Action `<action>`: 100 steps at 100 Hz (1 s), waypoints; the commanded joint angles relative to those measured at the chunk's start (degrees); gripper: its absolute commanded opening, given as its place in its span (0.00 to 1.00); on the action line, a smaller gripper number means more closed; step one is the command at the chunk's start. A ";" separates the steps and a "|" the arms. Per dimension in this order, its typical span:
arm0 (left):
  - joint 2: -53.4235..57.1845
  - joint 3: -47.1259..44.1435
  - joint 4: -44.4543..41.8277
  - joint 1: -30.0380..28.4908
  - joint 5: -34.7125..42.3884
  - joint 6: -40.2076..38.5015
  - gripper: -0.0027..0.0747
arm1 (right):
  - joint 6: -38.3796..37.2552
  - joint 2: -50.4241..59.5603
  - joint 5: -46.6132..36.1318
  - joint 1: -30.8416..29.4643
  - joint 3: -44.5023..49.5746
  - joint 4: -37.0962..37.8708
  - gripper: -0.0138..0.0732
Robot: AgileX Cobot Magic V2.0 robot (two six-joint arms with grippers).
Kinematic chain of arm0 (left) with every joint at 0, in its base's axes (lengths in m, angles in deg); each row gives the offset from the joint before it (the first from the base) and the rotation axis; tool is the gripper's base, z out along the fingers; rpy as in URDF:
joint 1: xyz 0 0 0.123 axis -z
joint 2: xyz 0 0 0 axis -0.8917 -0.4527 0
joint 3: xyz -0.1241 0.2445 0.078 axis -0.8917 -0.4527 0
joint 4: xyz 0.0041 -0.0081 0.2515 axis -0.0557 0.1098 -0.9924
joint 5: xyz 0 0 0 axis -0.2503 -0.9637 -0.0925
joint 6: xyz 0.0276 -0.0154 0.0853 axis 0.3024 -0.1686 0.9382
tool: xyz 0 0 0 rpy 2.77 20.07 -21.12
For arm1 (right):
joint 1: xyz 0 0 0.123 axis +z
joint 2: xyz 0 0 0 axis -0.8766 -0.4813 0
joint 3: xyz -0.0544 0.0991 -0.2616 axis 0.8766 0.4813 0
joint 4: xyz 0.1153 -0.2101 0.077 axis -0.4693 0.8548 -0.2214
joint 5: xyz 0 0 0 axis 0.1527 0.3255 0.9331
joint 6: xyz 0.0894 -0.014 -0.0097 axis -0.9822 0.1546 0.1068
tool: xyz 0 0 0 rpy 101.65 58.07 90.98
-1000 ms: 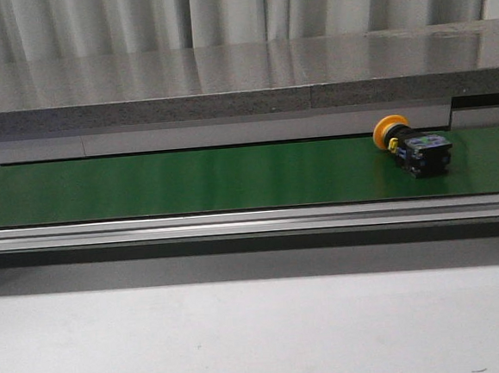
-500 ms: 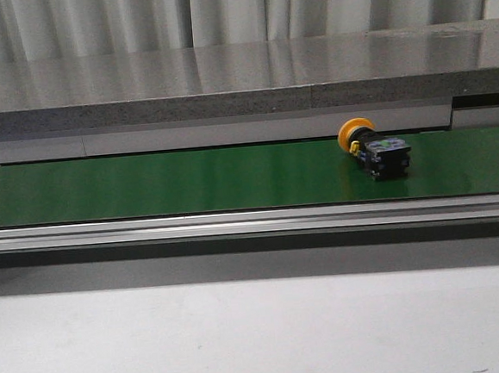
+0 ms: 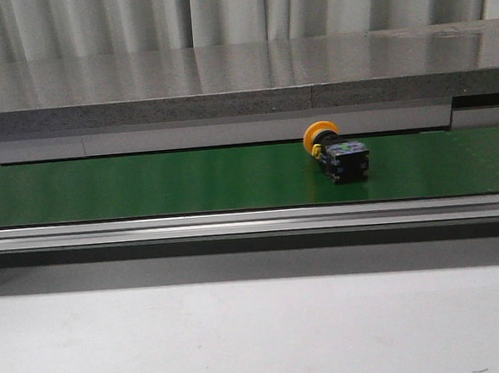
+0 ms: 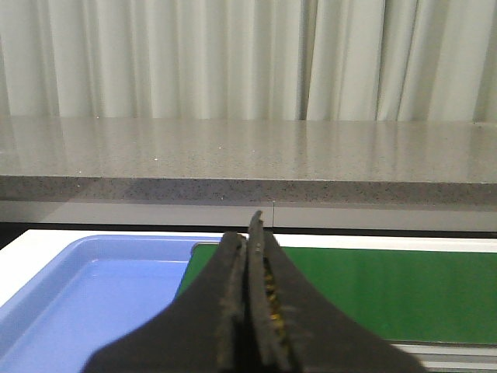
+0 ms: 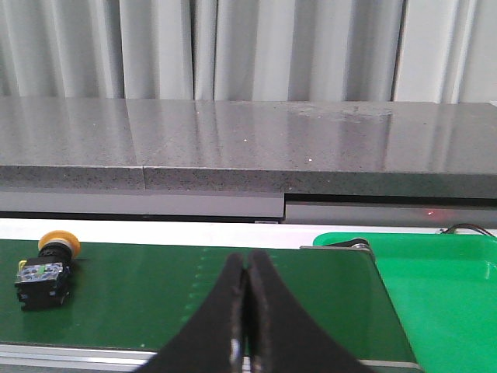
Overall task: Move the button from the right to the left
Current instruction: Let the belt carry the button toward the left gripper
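The button, a yellow-orange cap on a dark blocky body, lies on its side on the green conveyor belt, right of the middle. It also shows in the right wrist view, far to one side of my right gripper, which is shut and empty above the belt. My left gripper is shut and empty over the belt's left end, beside a blue tray. Neither gripper shows in the front view.
A grey stone counter runs behind the belt, with curtains beyond. A metal rail edges the belt's front. A green tray sits at the belt's right end. A white table surface lies in front.
The button has travelled leftward along the belt, from near the right end to right of the middle. No gripper touches it.
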 commanded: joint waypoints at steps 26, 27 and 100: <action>1.80 -2.48 0.12 -0.14 4.62 -0.49 0.01 | 0.51 -0.51 -4.61 0.08 -1.45 -0.08 0.09; 1.80 -2.48 0.12 -0.14 4.62 -0.49 0.01 | 0.51 -0.51 -4.61 0.08 -1.45 -0.08 0.09; 1.80 -1.42 0.12 -0.14 6.73 -0.49 0.01 | 0.51 -0.51 -4.61 0.08 -1.45 -0.08 0.09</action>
